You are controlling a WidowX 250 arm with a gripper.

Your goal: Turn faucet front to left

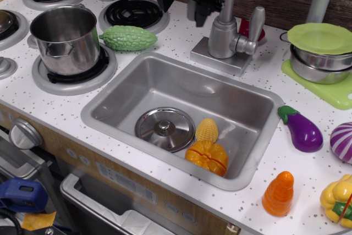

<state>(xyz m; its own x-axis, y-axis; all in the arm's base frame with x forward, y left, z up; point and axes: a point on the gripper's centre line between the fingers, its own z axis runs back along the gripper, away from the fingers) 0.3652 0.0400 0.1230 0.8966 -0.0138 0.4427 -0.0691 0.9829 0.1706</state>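
Sitting nearest in the sink [250,108] are a steel lid [164,129], a corn piece [207,130] and an orange squash [207,157]. Left on the desk [181,37], a steel pot [64,38] stands on a burner; right, a green-lidded pan [321,50]. Behind the sink stands the faucet [230,37] on its square base, lever pointing up. Farthest, black fingers [184,4] hang spread apart just left of its pipe, gripping nothing.
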